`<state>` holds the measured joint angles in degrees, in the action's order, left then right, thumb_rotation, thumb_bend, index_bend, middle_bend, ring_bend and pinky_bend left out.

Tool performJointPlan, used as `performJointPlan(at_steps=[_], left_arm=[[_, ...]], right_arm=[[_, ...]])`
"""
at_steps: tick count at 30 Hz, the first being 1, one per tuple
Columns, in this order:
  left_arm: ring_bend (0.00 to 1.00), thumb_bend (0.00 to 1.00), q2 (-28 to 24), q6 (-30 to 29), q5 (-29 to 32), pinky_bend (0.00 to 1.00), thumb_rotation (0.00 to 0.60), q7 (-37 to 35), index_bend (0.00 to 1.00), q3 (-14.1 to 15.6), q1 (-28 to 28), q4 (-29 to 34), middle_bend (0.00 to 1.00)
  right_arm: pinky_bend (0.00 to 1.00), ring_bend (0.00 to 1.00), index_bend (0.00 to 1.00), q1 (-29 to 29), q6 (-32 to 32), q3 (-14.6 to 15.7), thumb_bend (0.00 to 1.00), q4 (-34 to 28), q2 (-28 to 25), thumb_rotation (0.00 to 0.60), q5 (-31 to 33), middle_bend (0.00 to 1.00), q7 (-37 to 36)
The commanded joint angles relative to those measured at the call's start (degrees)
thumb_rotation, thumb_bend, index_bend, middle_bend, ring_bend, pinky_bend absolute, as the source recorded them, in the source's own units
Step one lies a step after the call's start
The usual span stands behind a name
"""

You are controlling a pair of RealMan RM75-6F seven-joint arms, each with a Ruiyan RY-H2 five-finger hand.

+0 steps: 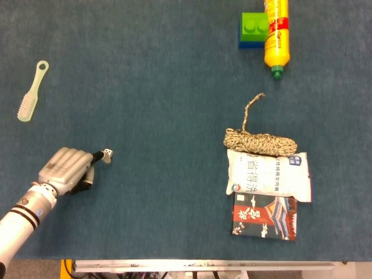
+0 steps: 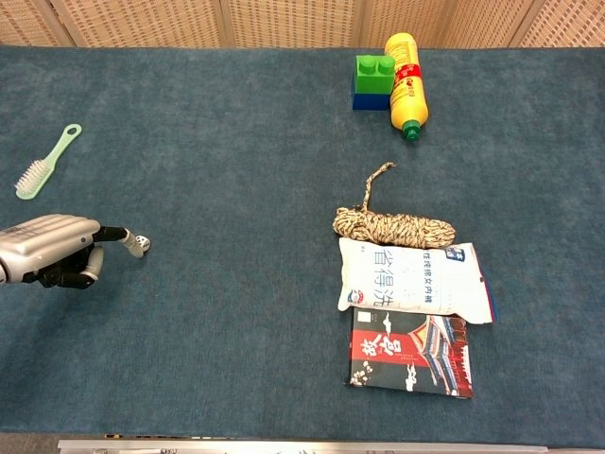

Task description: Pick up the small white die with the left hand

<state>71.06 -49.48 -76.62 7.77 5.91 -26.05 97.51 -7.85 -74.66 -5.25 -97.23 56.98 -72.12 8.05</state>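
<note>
The small white die [image 1: 107, 154] sits at the tip of my left hand [image 1: 65, 168], at the left of the blue cloth. It is against the pale tip of one outstretched finger, while the other fingers are curled in. In the chest view the die [image 2: 141, 245] shows at the end of the same hand [image 2: 52, 253], resting on the cloth. My right hand is in neither view.
A pale green brush [image 1: 32, 93] lies further back on the left. On the right are a coiled rope [image 1: 260, 139], a white packet [image 1: 268, 172] and a dark booklet [image 1: 265, 216]. A green-and-blue block [image 1: 253, 29] and a yellow bottle [image 1: 276, 36] lie at the back.
</note>
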Motion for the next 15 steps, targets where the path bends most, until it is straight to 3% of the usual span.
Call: performJointPlan(at_steps=[1,15], left_arm=[[1.00,0.91,0.47,-0.05,0.37,1.00,0.600,0.80,0.27,-0.09,-0.10,-0.45,1.00],[1.00,0.91,2.04,-0.93,2.22,1.00,0.600,3.58,0.28,-0.76,-0.36,-1.26,1.00]], right_arm=[[0.28,0.19,0.44,0.02,-0.03,0.00,0.14,-0.03,-0.02,0.600,-0.03,0.21,-0.05],[0.28,0.19,0.44,0.07,-0.15,-0.02,0.14,-0.11,-0.11,0.600,-0.13,0.21,-0.22]])
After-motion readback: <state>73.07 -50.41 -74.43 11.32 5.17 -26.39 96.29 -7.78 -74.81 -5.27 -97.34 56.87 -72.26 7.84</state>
